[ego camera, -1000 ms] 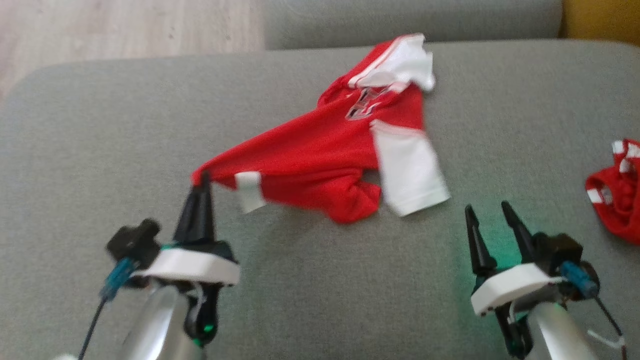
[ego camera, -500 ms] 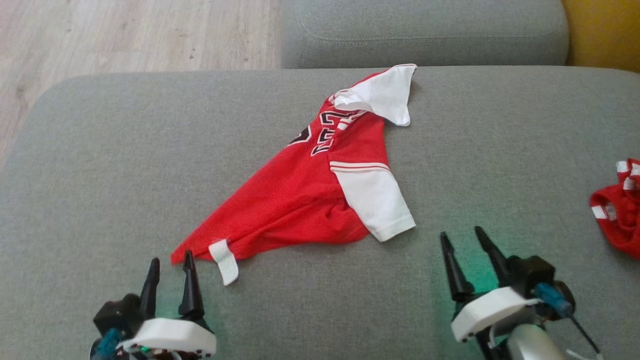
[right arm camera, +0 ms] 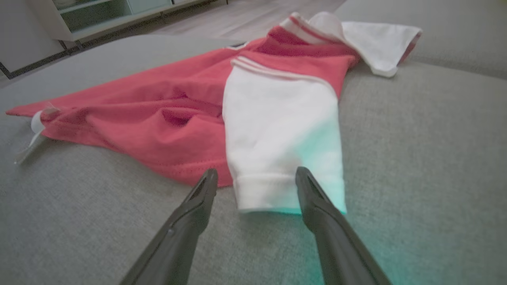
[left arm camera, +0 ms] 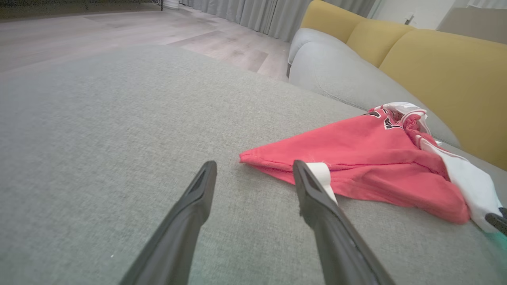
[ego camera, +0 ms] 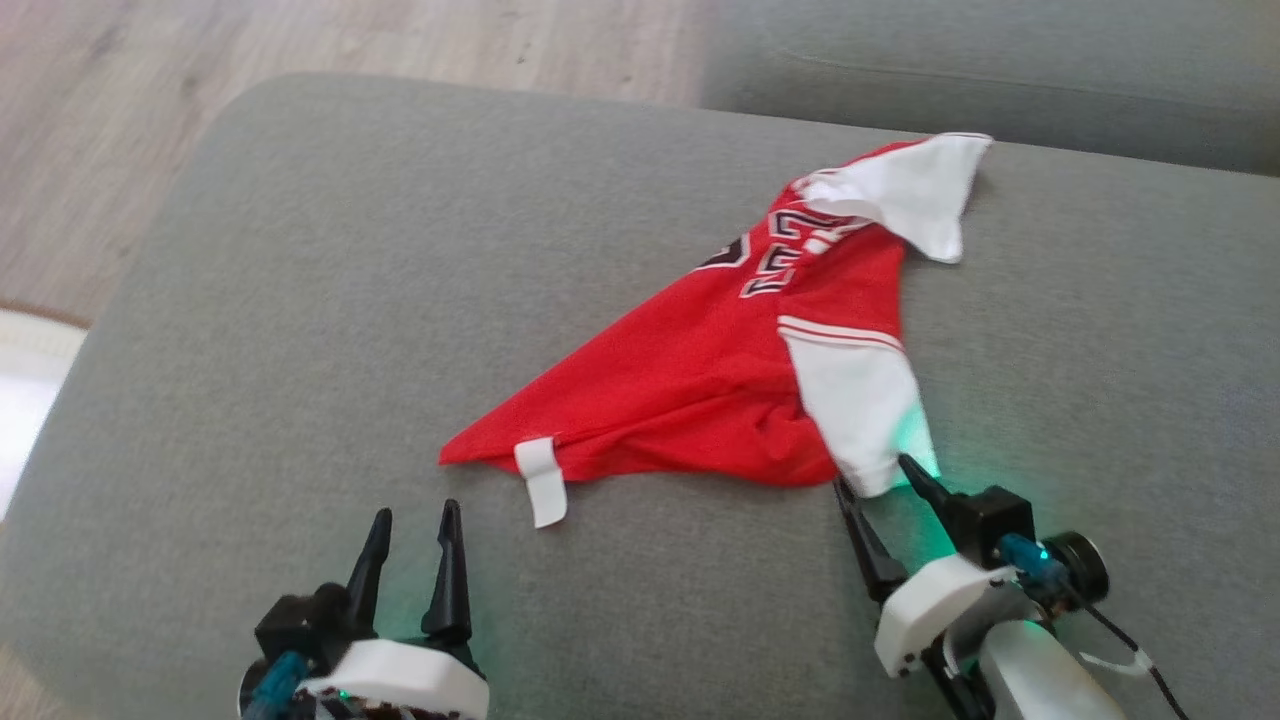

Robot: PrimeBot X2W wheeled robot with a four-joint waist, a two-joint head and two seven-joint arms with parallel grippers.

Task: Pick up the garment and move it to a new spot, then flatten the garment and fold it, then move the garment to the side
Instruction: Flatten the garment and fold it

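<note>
Red mesh jersey (ego camera: 690, 385) with white sleeves lies crumpled at centre right of the head view on a grey sofa cushion (ego camera: 300, 300). Its black, white-edged lettering (ego camera: 790, 265) is folded over and unreadable, and its white tag (ego camera: 540, 482) looks blank. At lower left the left claw (ego camera: 416, 512) gapes wide and empty. The right claw (ego camera: 872, 473) stands wide at the sleeve end.

Left wrist view: spread fingers stop short of the jersey's corner, one hiding part of the tag.

Right wrist view: open fingers flank the cuff (right arm camera: 277, 194); contact is unclear.
</note>
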